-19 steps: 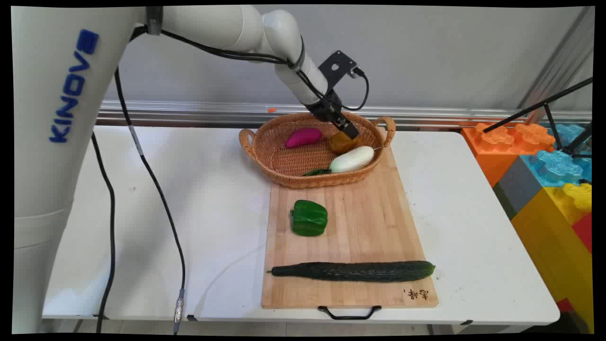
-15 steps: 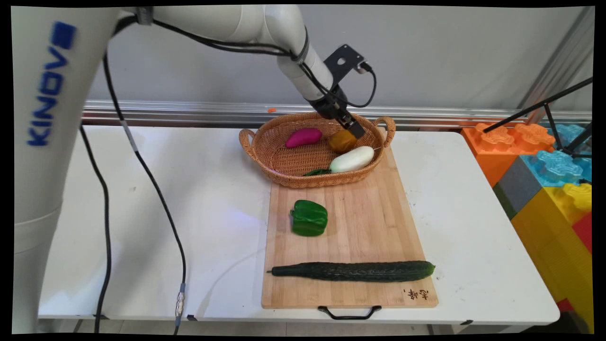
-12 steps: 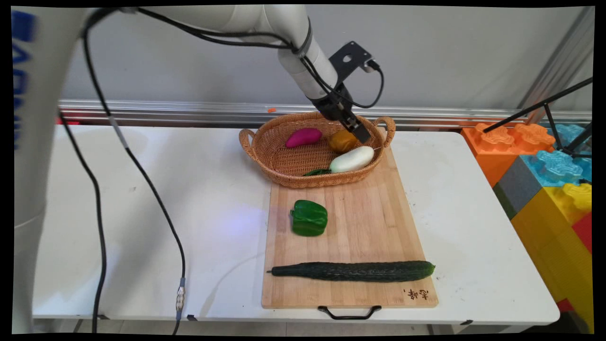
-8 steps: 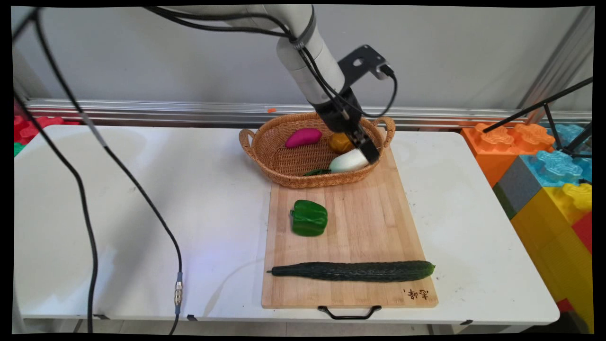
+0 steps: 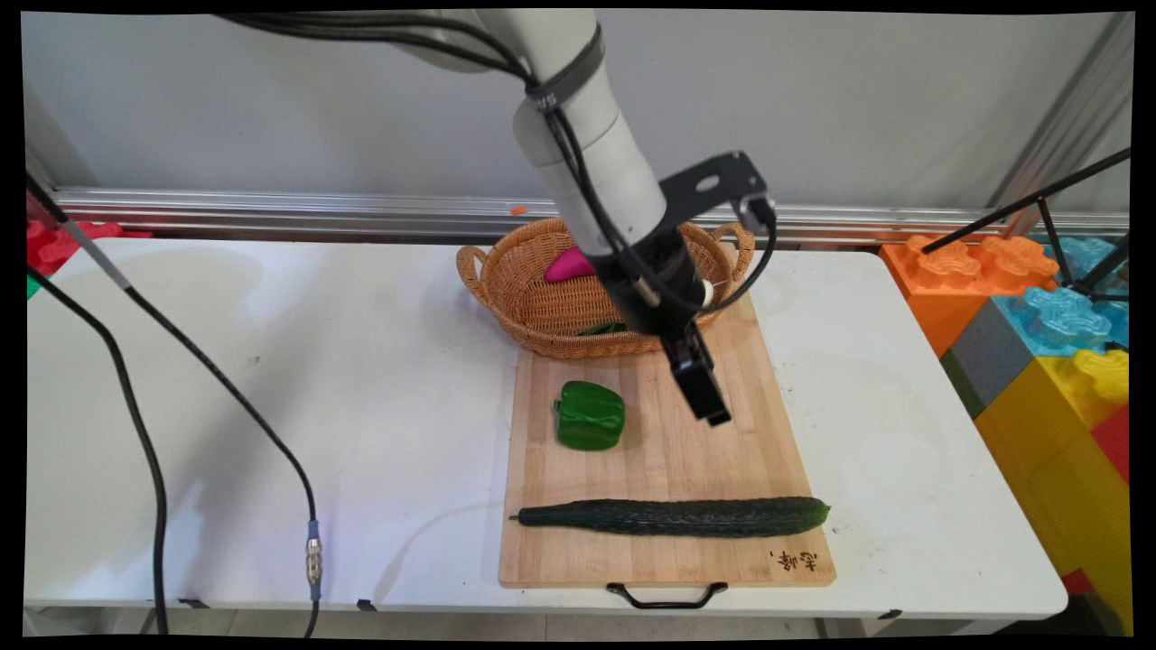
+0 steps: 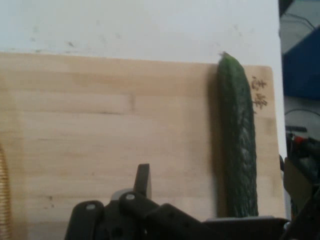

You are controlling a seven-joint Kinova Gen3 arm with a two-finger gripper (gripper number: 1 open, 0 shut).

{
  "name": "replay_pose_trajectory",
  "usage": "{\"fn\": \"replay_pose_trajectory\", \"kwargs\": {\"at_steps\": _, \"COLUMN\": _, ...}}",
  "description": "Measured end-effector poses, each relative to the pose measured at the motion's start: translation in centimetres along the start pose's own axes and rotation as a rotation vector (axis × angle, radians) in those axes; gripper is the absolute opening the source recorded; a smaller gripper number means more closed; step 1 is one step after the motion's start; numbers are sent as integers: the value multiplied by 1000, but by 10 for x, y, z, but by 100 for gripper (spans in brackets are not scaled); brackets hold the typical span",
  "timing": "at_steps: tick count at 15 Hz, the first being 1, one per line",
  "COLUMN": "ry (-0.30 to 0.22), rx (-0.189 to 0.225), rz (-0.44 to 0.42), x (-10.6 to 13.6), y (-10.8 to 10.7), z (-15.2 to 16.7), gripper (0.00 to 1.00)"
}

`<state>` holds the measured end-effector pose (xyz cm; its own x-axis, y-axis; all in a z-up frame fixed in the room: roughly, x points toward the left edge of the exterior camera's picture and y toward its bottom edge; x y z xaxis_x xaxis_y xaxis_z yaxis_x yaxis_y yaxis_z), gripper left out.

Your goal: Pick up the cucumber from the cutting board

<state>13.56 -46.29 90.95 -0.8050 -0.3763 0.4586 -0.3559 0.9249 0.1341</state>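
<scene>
My gripper [image 5: 712, 413] hangs over the bare middle of the wooden cutting board [image 5: 759, 451], pointing down and slightly right, open and holding nothing. A green bell pepper [image 5: 590, 415] lies on the board to its left. A long dark cucumber [image 5: 673, 516] lies across the board's near end. In the hand view the cucumber [image 6: 239, 140] runs along the right side of the board [image 6: 100, 125], and one finger [image 6: 143, 181] rises from the bottom edge. Behind the arm stands a wicker basket [image 5: 533, 311] with a purple and a green vegetable [image 5: 567, 264] partly showing; its other contents are mostly hidden by the arm.
Large coloured toy blocks [image 5: 1048, 316] stand off the table's right end, with black tripod legs [image 5: 1030, 203] over them. More blocks [image 5: 54, 244] show at the far left. Black cables [image 5: 144, 424] hang over the table's left part. The board's black handle [image 5: 666, 596] overhangs the near edge.
The gripper has come out of the basket and swung toward the near side, now higher up, over the cutting board. The yellow and white vegetables stayed in the basket and are now mostly hidden by the arm.
</scene>
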Motion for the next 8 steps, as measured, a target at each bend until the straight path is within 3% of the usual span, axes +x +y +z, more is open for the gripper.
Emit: {"fn": "replay_pose_trajectory", "kwargs": {"at_steps": 8, "ry": -32, "rx": -53, "rz": 94, "x": -27, "y": 13, "z": 58, "gripper": 100}}
